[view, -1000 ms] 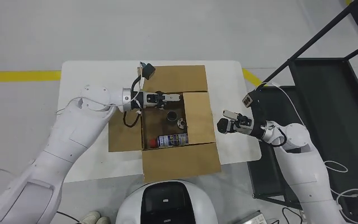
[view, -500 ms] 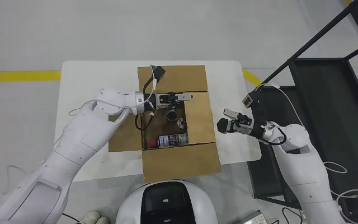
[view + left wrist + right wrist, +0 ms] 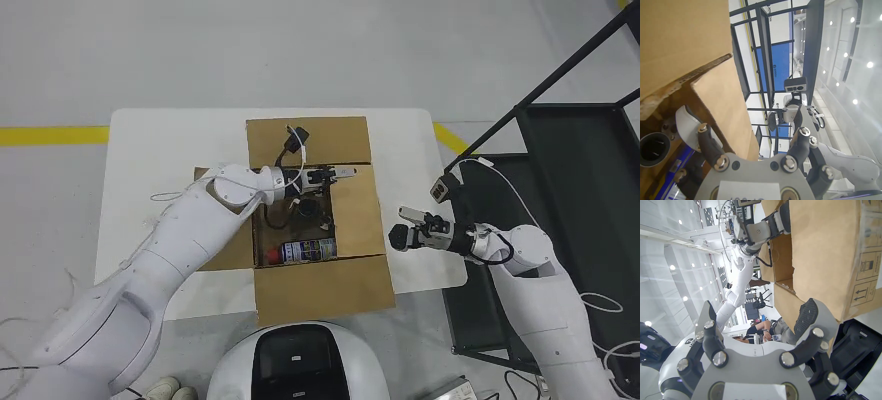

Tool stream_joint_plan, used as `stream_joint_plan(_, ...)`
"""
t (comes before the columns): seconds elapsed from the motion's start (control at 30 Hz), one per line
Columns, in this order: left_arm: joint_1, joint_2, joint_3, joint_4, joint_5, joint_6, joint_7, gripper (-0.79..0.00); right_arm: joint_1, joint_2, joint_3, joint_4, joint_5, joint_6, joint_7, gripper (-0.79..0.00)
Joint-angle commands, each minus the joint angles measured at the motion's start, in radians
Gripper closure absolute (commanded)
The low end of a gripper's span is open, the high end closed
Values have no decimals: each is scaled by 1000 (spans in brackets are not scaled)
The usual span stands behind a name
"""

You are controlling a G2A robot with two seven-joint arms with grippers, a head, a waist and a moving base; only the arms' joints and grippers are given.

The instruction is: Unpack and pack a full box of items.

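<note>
An open cardboard box (image 3: 310, 150) sits on the white table (image 3: 160, 140) with its right flap folded in and the others spread out. Inside stand a dark open-topped cylinder (image 3: 307, 209) (image 3: 654, 148) and a blue-labelled can (image 3: 308, 249) lying on its side. My left gripper (image 3: 336, 175) (image 3: 743, 117) is open at the far right corner of the opening. The edge of the right flap (image 3: 721, 102) lies between its fingers, unclamped. My right gripper (image 3: 403, 224) (image 3: 758, 309) hangs open and empty just off the right flap's outer edge, beside the box wall (image 3: 829, 256).
A black metal rack (image 3: 570, 190) stands close to the table's right side, behind my right arm. A yellow line (image 3: 50, 135) runs along the floor at the left. The table's left part is bare.
My left arm has moved a little right over the box opening, to the right flap. My right gripper has shifted slightly toward the table's near edge.
</note>
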Motion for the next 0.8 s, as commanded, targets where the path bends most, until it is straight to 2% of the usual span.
stream_joint_plan(0.0, 2, -11, -2, 31, -10, -20, -5, -785, 0, 0, -11, -12, -8, 3, -5, -785)
stream_joint_plan(0.2, 11, -52, -17, 93, -97, -174, -82, -785, 7, -2, -50, -28, -15, 16, -12, -785)
stream_joint_plan(0.43, -8, -91, -70, 142, -258, -298, -196, -785, -18, 4, -65, -79, -14, 35, 48, -785)
stream_joint_plan(0.63, -29, -120, -83, 152, -314, -282, -287, -785, -75, 13, -70, -147, -8, 72, 135, -785)
stream_joint_plan(0.77, -32, -145, -83, 164, -351, -266, -336, -785, -83, 13, -95, -150, -10, 84, 124, -785)
